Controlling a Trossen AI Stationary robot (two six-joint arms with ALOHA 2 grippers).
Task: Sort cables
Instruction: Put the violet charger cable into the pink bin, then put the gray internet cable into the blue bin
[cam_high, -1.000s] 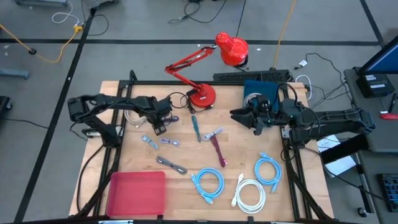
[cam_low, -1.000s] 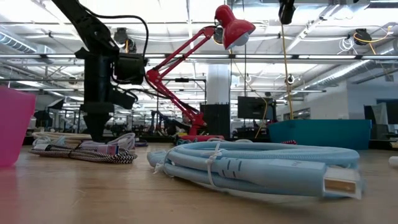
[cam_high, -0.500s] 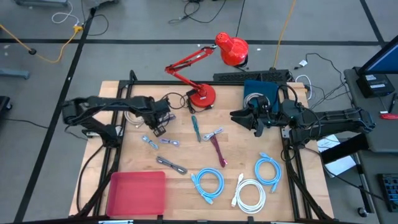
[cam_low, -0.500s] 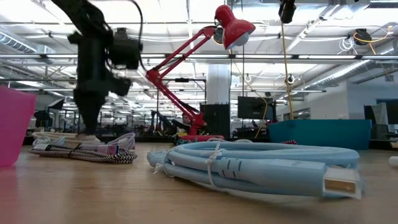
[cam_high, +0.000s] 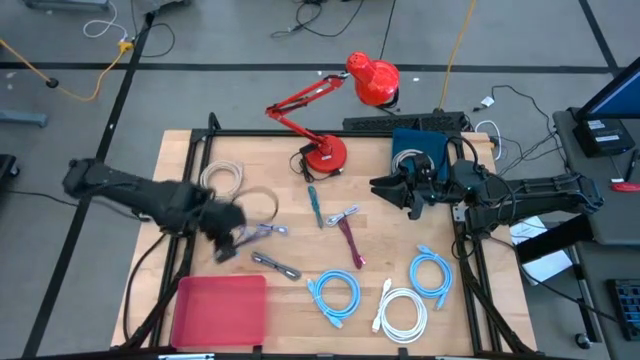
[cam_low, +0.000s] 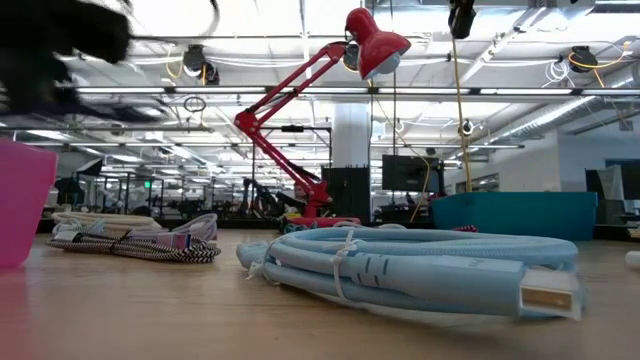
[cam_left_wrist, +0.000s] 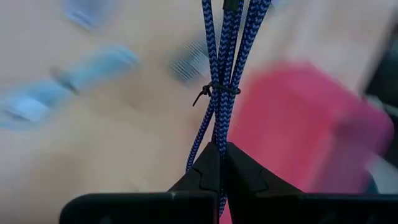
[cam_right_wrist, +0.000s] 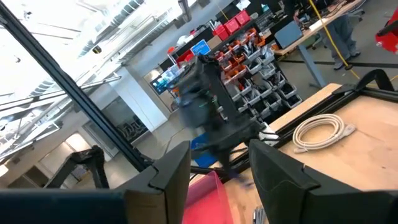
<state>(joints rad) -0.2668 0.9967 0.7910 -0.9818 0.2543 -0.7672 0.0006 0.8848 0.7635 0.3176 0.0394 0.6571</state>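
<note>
**Purple cable heading for the tray**

Carry it fully over the rectangular pink plastic tray (cam_high: 220, 310) at the wooden worktop's (cam_high: 380, 240) front-left before releasing. Left gripper (cam_high: 228, 243) fingers clamp the short braided purple cable bundle (cam_left_wrist: 225, 74), lifted near the tray. Right gripper (cam_high: 382, 186) waits, fingers apart.

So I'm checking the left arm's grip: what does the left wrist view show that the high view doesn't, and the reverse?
Only the left wrist view shows the left gripper shut on the blue braided cable, a thin tie around its strands. Only the high view shows the right gripper waiting open near the teal bin, the red lamp, and the coiled light-blue cable and white cable. Both show the wooden table and the pink tray.
</note>
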